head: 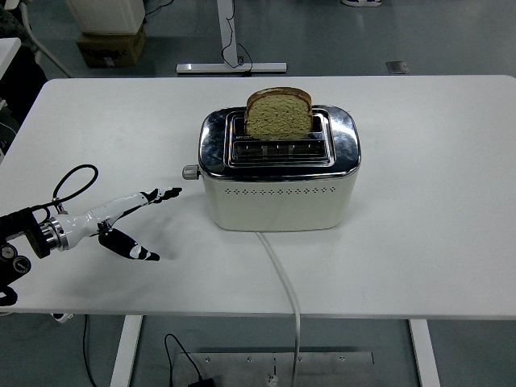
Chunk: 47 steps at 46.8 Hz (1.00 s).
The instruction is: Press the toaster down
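We see a cream-and-chrome toaster (279, 173) mid-table, its side lever (190, 172) seemingly raised, bread slice (278, 113) standing proud of the rear slot.

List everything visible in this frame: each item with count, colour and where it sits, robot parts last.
toaster: one, cream body with chrome top, centre of the table
bread slice: one, brown, standing tall out of the far slot
lever: one, grey knob, on the toaster's left end, raised
power cord: one, white, from the toaster's front over the near edge
table: one, white
cardboard box: one, brown, floor at top left
left hand: one, white and black, fingers spread, left of the lever, not touching it
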Each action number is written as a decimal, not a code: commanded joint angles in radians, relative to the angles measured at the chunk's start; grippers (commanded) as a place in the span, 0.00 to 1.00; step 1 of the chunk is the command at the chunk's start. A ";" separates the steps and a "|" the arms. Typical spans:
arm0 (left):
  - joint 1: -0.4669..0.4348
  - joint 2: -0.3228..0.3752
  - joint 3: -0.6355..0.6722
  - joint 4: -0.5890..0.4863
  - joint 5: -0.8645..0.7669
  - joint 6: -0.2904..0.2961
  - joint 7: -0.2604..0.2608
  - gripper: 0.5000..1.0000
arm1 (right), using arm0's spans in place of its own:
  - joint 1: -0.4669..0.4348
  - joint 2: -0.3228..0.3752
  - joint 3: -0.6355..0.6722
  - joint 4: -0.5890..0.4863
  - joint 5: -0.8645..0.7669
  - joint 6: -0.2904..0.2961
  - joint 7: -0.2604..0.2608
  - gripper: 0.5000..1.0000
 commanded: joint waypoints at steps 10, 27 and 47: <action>-0.021 0.013 -0.009 0.000 -0.166 -0.002 0.003 1.00 | 0.000 0.000 0.000 0.000 0.000 0.000 0.000 1.00; -0.035 0.016 -0.075 0.023 -0.375 -0.005 0.003 1.00 | 0.000 0.000 0.000 0.000 0.000 0.000 0.000 1.00; -0.051 0.007 -0.156 0.044 -0.685 -0.003 0.003 1.00 | 0.000 0.000 0.000 0.000 0.000 0.000 0.000 1.00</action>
